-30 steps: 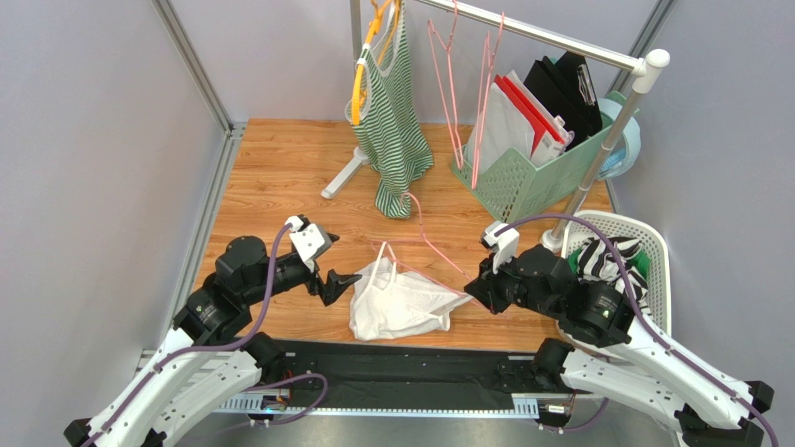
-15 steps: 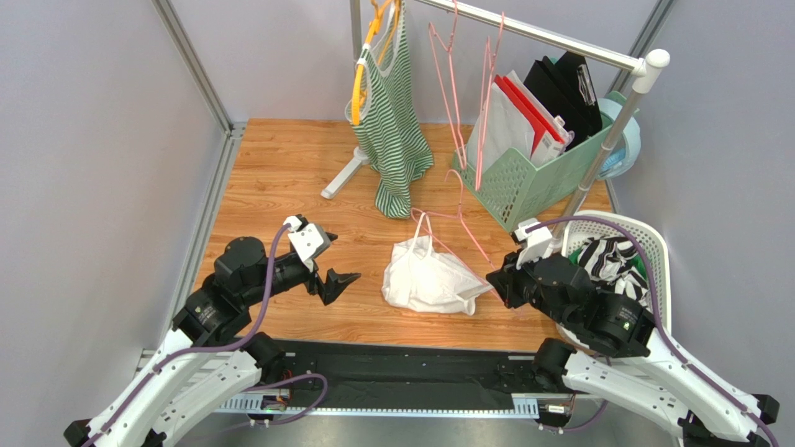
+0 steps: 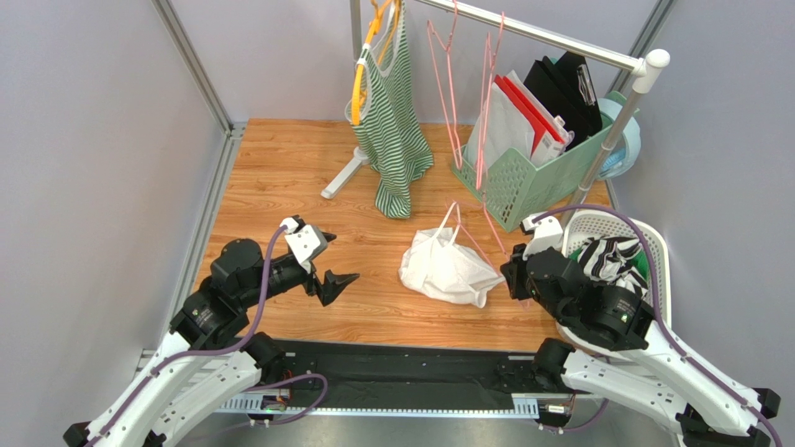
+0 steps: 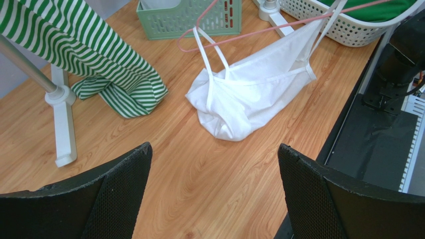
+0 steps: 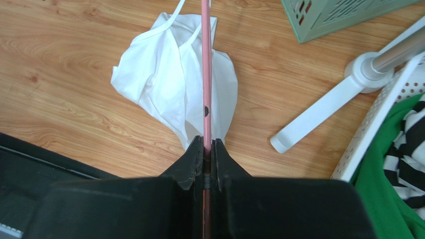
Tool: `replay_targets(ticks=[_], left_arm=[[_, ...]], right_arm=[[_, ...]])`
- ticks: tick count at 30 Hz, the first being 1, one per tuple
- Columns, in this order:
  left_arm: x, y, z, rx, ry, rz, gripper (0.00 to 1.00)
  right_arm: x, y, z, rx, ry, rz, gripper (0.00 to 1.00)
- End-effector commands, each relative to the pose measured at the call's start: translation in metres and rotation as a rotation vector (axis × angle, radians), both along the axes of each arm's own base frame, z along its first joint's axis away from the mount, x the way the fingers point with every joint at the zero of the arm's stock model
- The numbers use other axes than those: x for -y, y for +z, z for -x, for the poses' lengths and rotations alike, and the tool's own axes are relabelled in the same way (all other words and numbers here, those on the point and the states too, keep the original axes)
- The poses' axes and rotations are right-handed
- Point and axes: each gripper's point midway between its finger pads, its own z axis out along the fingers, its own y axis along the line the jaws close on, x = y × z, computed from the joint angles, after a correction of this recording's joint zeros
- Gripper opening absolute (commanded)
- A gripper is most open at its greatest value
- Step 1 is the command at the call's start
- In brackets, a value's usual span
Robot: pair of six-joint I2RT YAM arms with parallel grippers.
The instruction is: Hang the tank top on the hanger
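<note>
Found tank top, thin soft white fabric, hanging over the wood-grain table right of centre, narrow straps drawn up onto the hanger, a thin pink wire. Noted right gripper pinched tight on that wire, wrist low, pointing at the top. Noted left gripper spread wide, empty, tilted down, well apart from the fabric.

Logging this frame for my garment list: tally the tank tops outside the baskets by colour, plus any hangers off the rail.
White tank top: 1
Green-and-white striped tank top: 1
Pink hanger off the rail, in the right pincer: 1
Total: 3
</note>
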Motion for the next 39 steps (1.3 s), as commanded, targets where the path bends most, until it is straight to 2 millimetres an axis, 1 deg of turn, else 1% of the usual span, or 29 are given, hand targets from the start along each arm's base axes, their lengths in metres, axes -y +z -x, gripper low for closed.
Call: replay_targets(ticks=[1, 6, 10, 13, 14, 17, 20, 21, 23, 24, 27, 28, 30, 31, 32, 34, 39], left_arm=[[0.001, 0.017, 0.002, 0.039, -0.008, 0.039, 0.99], [0.0, 0.016, 0.002, 0.039, -0.007, 0.039, 0.99], [-0.001, 0.018, 0.003, 0.048, -0.005, 0.044, 0.99], [-0.001, 0.018, 0.003, 0.048, -0.004, 0.043, 0.99], [-0.001, 0.018, 0.003, 0.048, -0.005, 0.044, 0.99], [-0.001, 0.018, 0.003, 0.048, -0.005, 0.043, 0.99], [-0.001, 0.019, 0.003, 0.05, -0.007, 0.046, 0.99], [-0.001, 0.018, 0.003, 0.05, -0.006, 0.044, 0.99], [-0.001, 0.018, 0.003, 0.048, -0.007, 0.042, 0.99], [-0.001, 0.018, 0.003, 0.049, -0.007, 0.043, 0.99], [-0.001, 0.017, 0.002, 0.047, -0.004, 0.041, 0.99], [-0.001, 0.016, 0.002, 0.047, -0.004, 0.039, 0.99], [0.0, 0.016, 0.002, 0.043, -0.004, 0.038, 0.99], [0.0, 0.016, 0.001, 0.043, -0.004, 0.038, 0.99], [0.0, 0.016, 0.001, 0.043, -0.004, 0.036, 0.99], [0.0, 0.015, 0.001, 0.041, -0.004, 0.034, 0.99], [0.001, 0.013, -0.001, 0.033, -0.004, 0.028, 0.99]], right_arm=[[0.016, 0.029, -0.012, 0.071, -0.119, -0.032, 0.0], [0.021, 0.033, -0.017, 0.068, -0.145, -0.01, 0.0], [0.027, 0.042, -0.021, 0.088, -0.176, -0.016, 0.0], [0.034, 0.056, -0.022, 0.124, -0.2, -0.029, 0.0], [0.036, 0.065, -0.021, 0.139, -0.204, -0.04, 0.0], [0.045, 0.075, -0.021, 0.159, -0.222, -0.016, 0.0], [0.053, 0.091, -0.019, 0.187, -0.233, -0.01, 0.0], [0.057, 0.1, -0.018, 0.204, -0.242, -0.018, 0.0], [0.061, 0.109, -0.017, 0.221, -0.242, -0.021, 0.0], [0.063, 0.119, -0.015, 0.236, -0.244, -0.036, 0.0], [0.066, 0.133, -0.013, 0.261, -0.228, -0.045, 0.0], [0.067, 0.142, -0.012, 0.276, -0.228, -0.063, 0.0], [0.066, 0.152, -0.009, 0.289, -0.19, -0.067, 0.0], [0.068, 0.162, -0.008, 0.303, -0.192, -0.077, 0.0], [0.07, 0.164, -0.006, 0.3, -0.19, -0.059, 0.0], [0.076, 0.174, -0.006, 0.32, -0.202, -0.038, 0.0], [0.073, 0.191, -0.012, 0.347, -0.19, -0.016, 0.0]])
